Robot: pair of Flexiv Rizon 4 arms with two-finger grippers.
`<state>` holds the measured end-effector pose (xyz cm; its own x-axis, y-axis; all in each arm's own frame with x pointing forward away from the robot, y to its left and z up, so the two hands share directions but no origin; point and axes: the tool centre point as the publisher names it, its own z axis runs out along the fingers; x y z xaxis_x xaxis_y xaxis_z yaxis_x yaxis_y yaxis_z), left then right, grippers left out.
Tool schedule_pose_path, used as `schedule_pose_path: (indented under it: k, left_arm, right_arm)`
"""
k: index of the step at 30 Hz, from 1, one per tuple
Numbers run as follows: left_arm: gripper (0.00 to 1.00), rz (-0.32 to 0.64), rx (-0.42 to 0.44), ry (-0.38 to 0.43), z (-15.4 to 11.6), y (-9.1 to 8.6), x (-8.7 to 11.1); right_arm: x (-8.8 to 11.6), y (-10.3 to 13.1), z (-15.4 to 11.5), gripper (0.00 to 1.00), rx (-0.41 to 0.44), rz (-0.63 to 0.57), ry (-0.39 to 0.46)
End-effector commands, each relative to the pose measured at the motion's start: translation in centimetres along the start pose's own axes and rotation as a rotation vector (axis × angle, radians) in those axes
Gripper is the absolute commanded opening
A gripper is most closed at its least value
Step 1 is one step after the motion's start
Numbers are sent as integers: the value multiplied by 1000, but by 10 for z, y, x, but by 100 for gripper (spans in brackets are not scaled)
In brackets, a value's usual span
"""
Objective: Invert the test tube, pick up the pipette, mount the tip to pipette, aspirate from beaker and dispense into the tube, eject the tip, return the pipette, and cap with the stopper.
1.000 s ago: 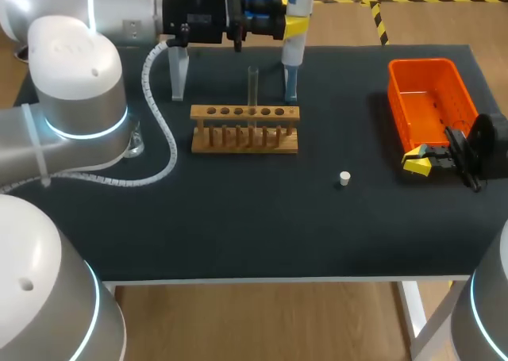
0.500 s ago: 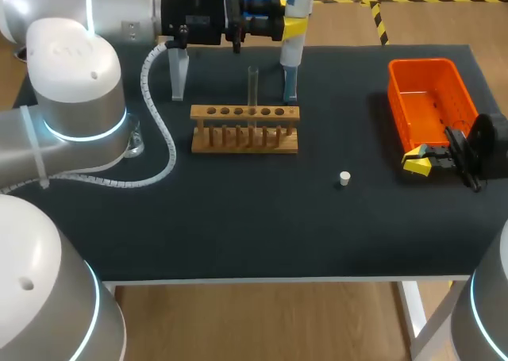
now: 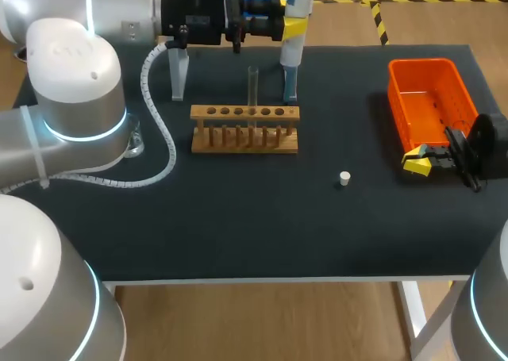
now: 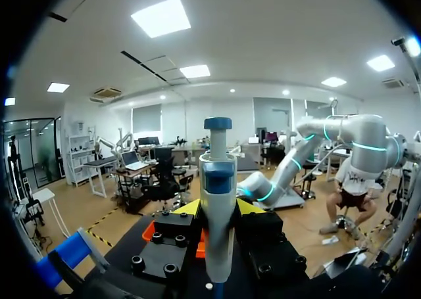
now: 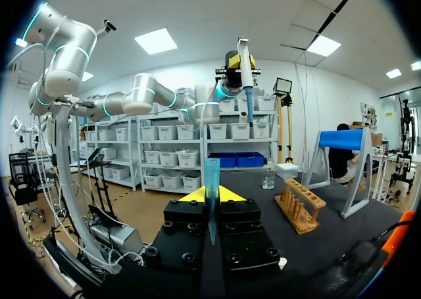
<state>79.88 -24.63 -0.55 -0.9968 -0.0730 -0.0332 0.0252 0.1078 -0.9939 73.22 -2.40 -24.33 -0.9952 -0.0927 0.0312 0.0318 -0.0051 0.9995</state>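
Left wrist view, left gripper: you have its fingers closed on the pipette, which stands upright between the yellow tips.
Right gripper: closed on a blue pipette tip, with the wide mouth pointing up.
Test tube: upright in the wooden rack, just beside and below your left gripper and well apart from the right one.
Risk, mounting: if you bring the arms together off-axis, the pipette's shaft may miss the mouth and push the tip askew or out of the fingers.
Risk, seating: a light press could leave the tip loose, so it might leak or drop at the beaker.
Risk, travel: the pipette hangs near the tube, so a low sweep could knock it.
Count: one pipette, one tip, one tube, one rack, one beaker, one white stopper, one orange bin.
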Motion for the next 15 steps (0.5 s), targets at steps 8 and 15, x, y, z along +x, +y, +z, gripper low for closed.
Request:
schedule_pose_path:
  k: [8, 15]
  left_arm:
    - [0, -1, 0, -5, 1, -1, 1]
    - [0, -1, 0, -5, 1, -1, 1]
  right_arm:
    - [-27, 15, 24, 0, 27, -11, -3]
    - [-45, 27, 64, 0, 51, -13, 11]
